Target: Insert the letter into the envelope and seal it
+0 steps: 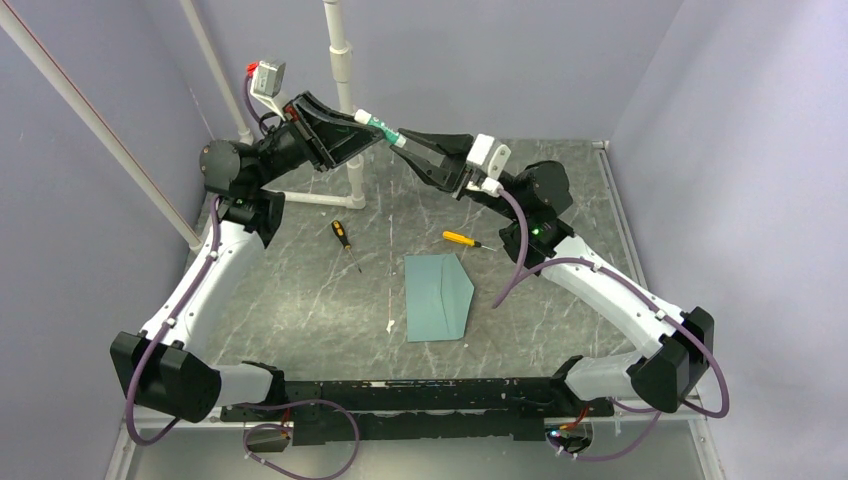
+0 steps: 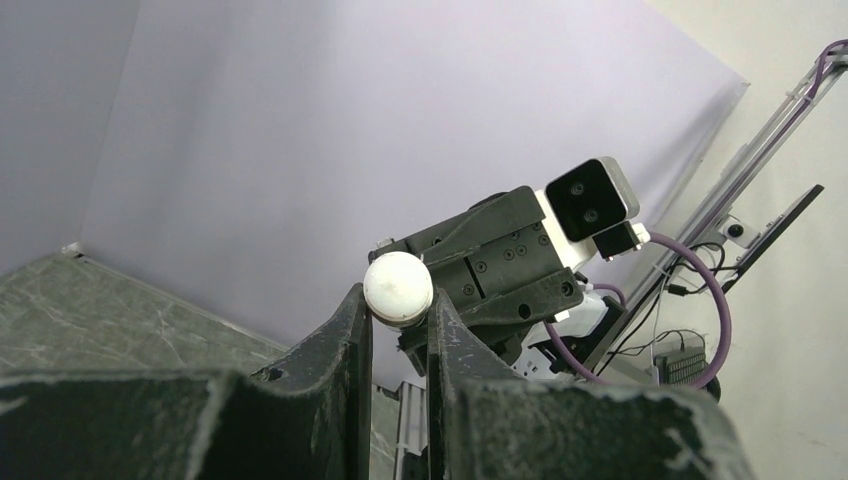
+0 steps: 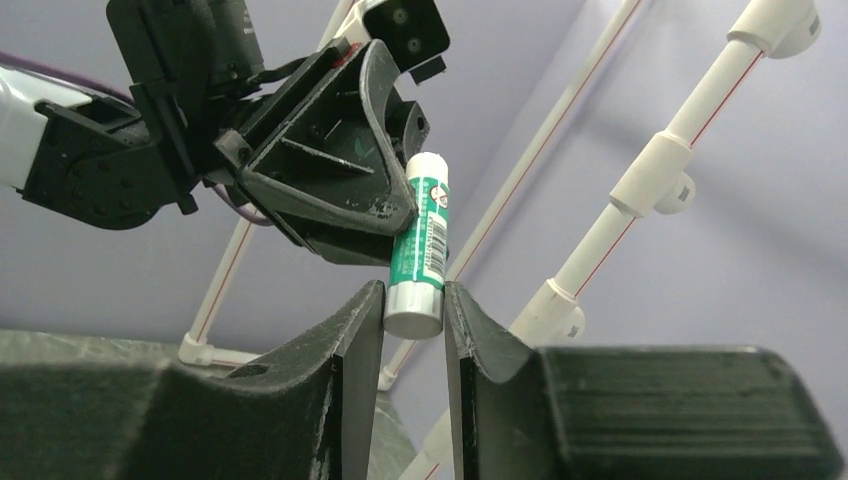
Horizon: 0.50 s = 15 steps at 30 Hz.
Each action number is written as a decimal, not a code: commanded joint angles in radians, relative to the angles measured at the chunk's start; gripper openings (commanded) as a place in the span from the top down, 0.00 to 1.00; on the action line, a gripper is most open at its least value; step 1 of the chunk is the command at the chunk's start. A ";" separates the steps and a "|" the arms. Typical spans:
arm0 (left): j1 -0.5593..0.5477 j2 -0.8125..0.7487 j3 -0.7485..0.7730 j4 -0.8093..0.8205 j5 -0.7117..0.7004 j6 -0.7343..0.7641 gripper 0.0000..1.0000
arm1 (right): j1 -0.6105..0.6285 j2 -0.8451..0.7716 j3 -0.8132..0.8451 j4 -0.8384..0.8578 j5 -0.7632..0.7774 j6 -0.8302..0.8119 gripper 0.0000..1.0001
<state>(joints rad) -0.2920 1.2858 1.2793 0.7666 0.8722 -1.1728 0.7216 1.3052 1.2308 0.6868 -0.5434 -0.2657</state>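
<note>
The teal envelope (image 1: 437,297) lies flat mid-table, its tapering flap pointing right. No separate letter shows. Both arms are raised at the back, far above the envelope. They hold a green-and-white glue stick (image 1: 382,128) between them in the air. My left gripper (image 1: 366,121) is shut on its green middle. My right gripper (image 1: 404,141) is shut around its white base end (image 3: 412,312). The stick's green label (image 3: 428,235) shows in the right wrist view, with the left gripper's fingers (image 3: 340,190) behind it.
A black-and-orange screwdriver (image 1: 343,237) and a yellow-handled screwdriver (image 1: 459,238) lie behind the envelope. A small white scrap (image 1: 390,312) lies left of it. White pipe posts (image 1: 346,100) stand at the back and left. Purple walls close in the table.
</note>
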 commanded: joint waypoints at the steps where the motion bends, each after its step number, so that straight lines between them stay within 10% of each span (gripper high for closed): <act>1: -0.001 -0.006 -0.004 0.069 -0.007 -0.035 0.97 | 0.001 -0.006 0.018 -0.024 -0.011 -0.044 0.69; 15: 0.004 -0.012 0.027 0.240 0.180 0.100 0.98 | -0.003 0.018 0.173 -0.173 -0.135 0.387 1.00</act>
<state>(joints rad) -0.2806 1.2869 1.2350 0.9119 0.8860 -1.1709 0.7162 1.3212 1.3205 0.5323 -0.5774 -0.1223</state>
